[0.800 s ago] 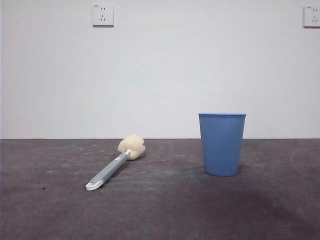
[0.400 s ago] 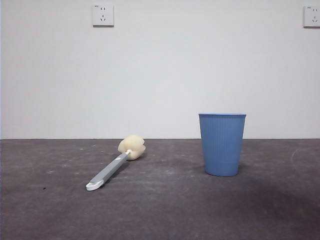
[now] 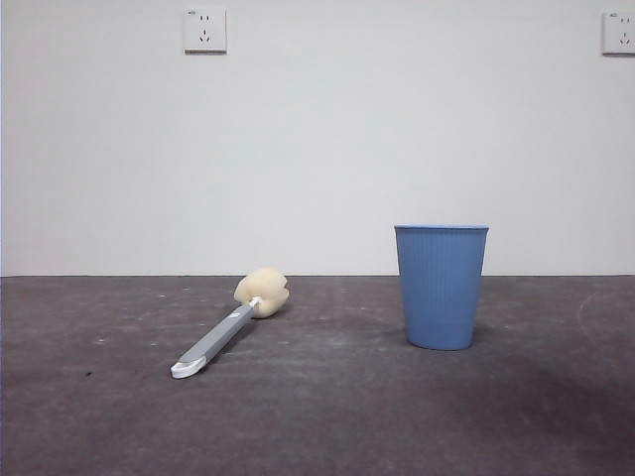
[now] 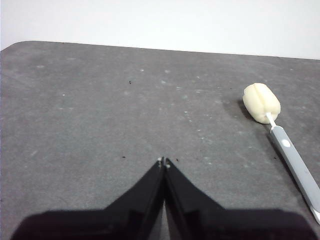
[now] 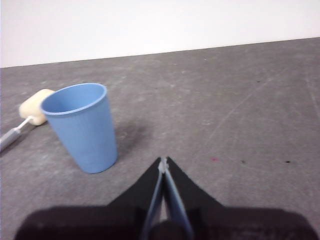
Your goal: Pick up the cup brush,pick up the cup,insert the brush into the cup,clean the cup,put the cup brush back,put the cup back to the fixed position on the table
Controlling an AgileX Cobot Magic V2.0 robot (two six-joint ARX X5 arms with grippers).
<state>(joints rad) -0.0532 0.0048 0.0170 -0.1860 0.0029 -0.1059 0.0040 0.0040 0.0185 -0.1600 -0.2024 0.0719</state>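
The cup brush [image 3: 223, 332] lies flat on the table [image 3: 327, 416], its cream sponge head toward the wall and its white tip toward the camera. It also shows in the left wrist view [image 4: 285, 142]. The blue ribbed cup [image 3: 441, 286] stands upright to its right, and shows in the right wrist view [image 5: 82, 125]. My left gripper [image 4: 164, 161] is shut and empty, above the table and apart from the brush. My right gripper [image 5: 163, 161] is shut and empty, apart from the cup. Neither arm shows in the front view.
A white wall with two power sockets [image 3: 204, 30] stands behind the table. The table's far edge [image 4: 150, 48] and a rounded corner show in the left wrist view.
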